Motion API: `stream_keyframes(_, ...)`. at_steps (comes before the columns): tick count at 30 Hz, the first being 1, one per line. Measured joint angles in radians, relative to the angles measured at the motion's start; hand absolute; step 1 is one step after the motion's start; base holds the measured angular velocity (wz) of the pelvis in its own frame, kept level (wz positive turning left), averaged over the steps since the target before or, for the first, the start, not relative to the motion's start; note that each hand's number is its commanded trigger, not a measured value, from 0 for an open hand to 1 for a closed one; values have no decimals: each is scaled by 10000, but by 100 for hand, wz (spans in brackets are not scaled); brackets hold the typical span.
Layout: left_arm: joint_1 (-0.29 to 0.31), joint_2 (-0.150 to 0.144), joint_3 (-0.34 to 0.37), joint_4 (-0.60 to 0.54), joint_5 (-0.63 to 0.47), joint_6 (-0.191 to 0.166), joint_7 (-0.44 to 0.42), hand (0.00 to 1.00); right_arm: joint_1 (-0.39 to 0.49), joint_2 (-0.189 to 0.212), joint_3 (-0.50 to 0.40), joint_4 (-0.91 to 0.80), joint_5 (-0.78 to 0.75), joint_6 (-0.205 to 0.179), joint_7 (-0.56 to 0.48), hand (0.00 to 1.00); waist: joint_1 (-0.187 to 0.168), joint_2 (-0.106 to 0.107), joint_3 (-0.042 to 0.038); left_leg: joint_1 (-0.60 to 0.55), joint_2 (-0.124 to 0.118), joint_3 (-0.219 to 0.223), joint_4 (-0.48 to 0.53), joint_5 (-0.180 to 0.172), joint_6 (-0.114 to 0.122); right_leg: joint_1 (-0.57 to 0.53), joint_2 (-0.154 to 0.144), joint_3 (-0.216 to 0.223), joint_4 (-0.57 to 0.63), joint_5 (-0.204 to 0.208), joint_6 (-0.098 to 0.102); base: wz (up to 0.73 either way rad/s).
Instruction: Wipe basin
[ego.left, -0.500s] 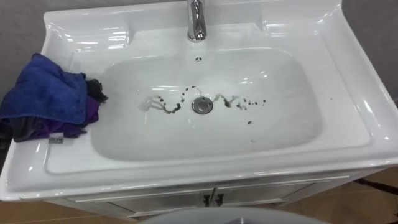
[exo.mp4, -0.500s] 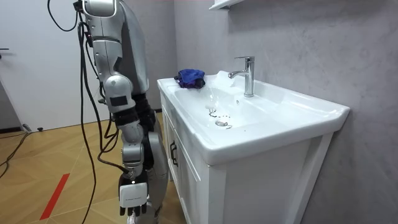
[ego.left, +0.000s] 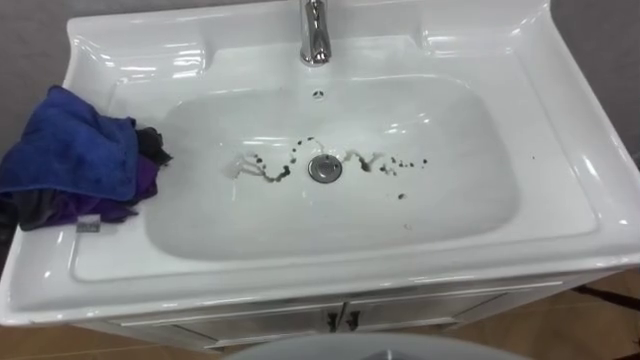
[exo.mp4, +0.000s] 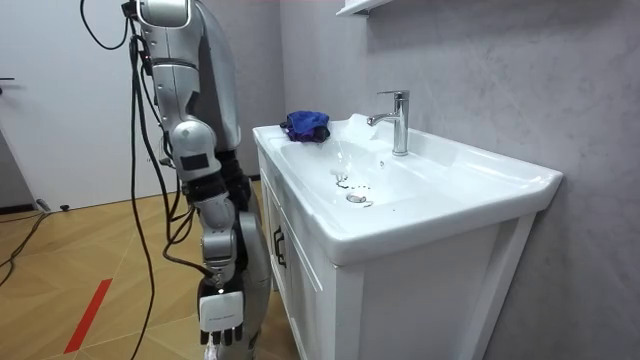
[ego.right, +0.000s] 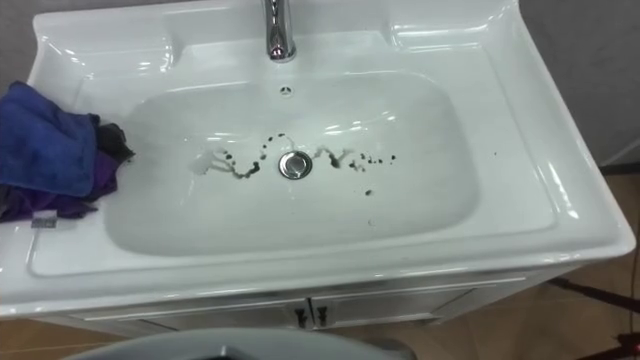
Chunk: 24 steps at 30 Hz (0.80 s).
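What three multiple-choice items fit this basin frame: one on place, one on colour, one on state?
1. Where does the blue cloth lie?
A. in the middle of the bowl
B. on the rim of the basin, at the robot's left
C. on the floor

2. What colour are the marks around the drain?
A. dark
B. red
C. yellow

3. What is the right hand doing?
A. gripping the cloth
B. pressing into the bowl
C. hanging open at the robot's side, below the basin's top

Answers:
1 B: the cloth sits bunched on the left ledge, outside the bowl.
2 A: dark specks and squiggles show against the white bowl.
3 C: the room view shows it low beside the cabinet, holding nothing.
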Motion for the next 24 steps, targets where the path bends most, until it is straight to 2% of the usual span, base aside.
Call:
stream_keyframes(11,115,-128,9,1,-59,3,371,0,157,114,324,60,-24,137,-456,0,29,50,-35,-84,-6,-9,16,0,0,-153,5,35,6,0,-1,0)
stream_keyframes(13,153,-137,14,7,-380,3,470,0,154,123,324,67,-24,160,-534,0,11,113,-73,-146,-6,-37,92,0,0,-173,2,63,9,1,-2,-2)
stream_keyframes(16,212,-160,17,13,-996,2,627,0,159,122,317,107,-24,160,-621,0,-3,145,-79,-172,-3,-39,111,0,0,-170,1,-37,12,2,-4,5)
stream_keyframes(19,232,-178,27,135,-1594,2,724,0,154,122,310,140,-12,161,-665,0,23,207,-64,-191,-2,-52,159,0,0,-167,-2,-41,3,3,-7,0)
stream_keyframes(24,341,-292,498,369,-2924,4,1409,0,82,122,348,180,-6,165,-808,0,62,340,-55,-191,-5,-55,158,0,0,-157,-6,-57,11,4,-8,0)
